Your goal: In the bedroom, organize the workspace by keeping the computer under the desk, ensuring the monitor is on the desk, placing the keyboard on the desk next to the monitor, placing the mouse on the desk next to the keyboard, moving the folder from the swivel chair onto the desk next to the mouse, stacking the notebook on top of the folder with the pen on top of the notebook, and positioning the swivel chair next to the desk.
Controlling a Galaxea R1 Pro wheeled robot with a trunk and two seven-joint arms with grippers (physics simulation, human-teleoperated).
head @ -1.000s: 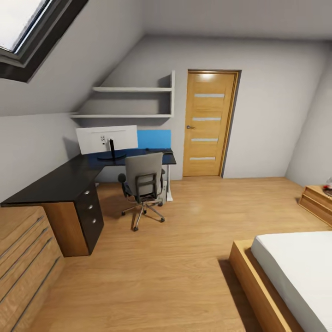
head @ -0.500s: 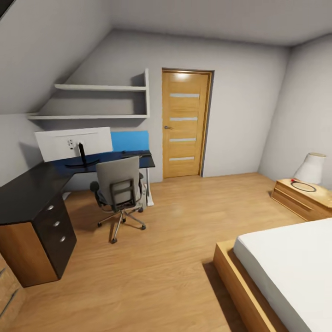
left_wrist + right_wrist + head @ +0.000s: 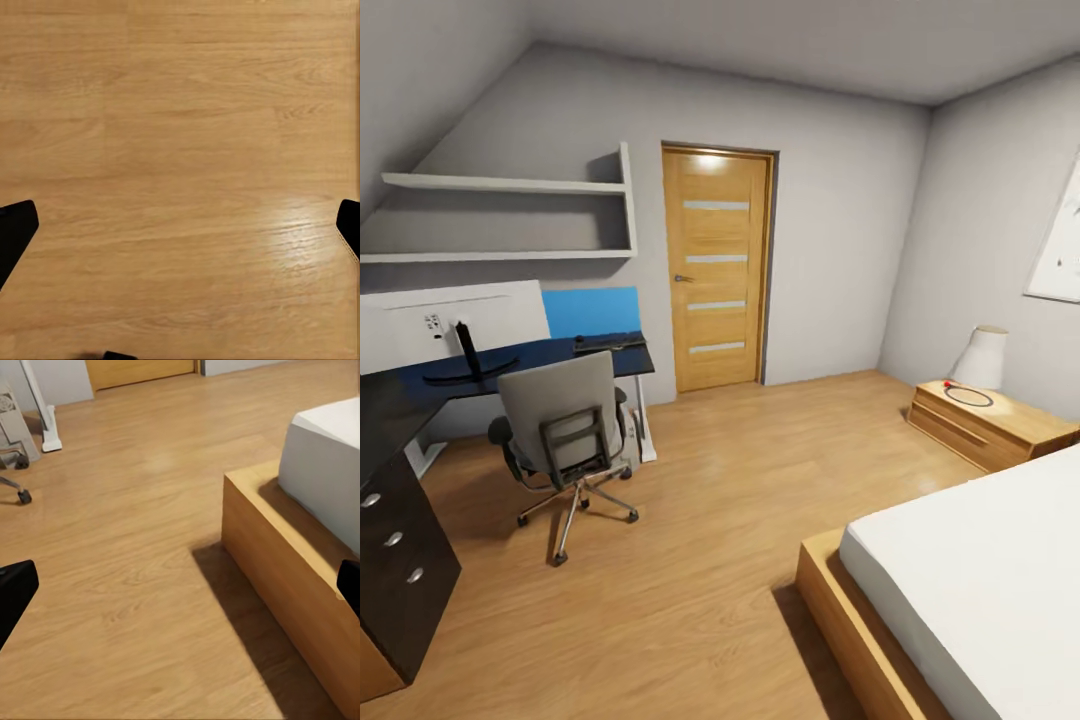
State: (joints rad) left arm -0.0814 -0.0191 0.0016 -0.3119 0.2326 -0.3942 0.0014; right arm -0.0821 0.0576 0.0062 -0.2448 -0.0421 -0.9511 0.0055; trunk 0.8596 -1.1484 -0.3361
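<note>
Both pairs of fingers, left (image 3: 16,238) and right (image 3: 15,589), are spread wide and empty over bare floor (image 3: 700,560). Well beyond them the swivel chair (image 3: 565,420) stands at the black table (image 3: 390,405), which carries the monitor (image 3: 450,325) and, farther back, the keyboard (image 3: 608,342).

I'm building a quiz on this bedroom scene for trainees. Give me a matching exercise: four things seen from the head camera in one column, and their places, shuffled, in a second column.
Things:
1. monitor
2. swivel chair
3. lamp
4. keyboard

Places:
A. on the wooden nightstand by the bed
B. on the floor in front of the desk
C. on the desk near the blue panel
D. on the desk, white back toward the camera

Pairs: 1-D, 2-B, 3-A, 4-C
</note>
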